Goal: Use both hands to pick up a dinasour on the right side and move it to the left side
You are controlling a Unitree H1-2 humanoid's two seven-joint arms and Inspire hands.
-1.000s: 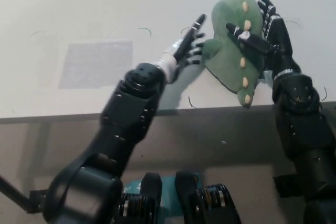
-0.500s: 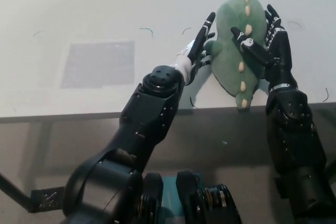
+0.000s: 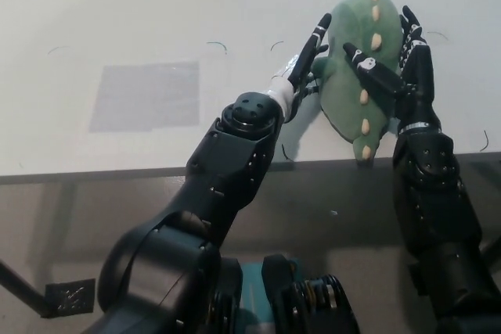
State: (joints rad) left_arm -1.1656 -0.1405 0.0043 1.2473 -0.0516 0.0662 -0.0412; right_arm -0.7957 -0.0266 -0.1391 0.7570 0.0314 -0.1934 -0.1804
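The green plush dinosaur with cream spikes lies at the right of the white table, its tail near the front edge. My left hand presses flat against its left side, fingers stretched out. On the other side, my black right hand is open around it, with the thumb across its back and the fingers behind it. The dinosaur is squeezed between both hands. I cannot tell whether it is off the table.
A grey rectangular patch marks the table's left half. The table's front edge runs across the picture just below the dinosaur's tail. A few thin dark threads lie on the surface.
My left hand has moved right until it presses on the dinosaur's left side. The right hand has shifted slightly toward the front edge, and the dinosaur has barely moved.
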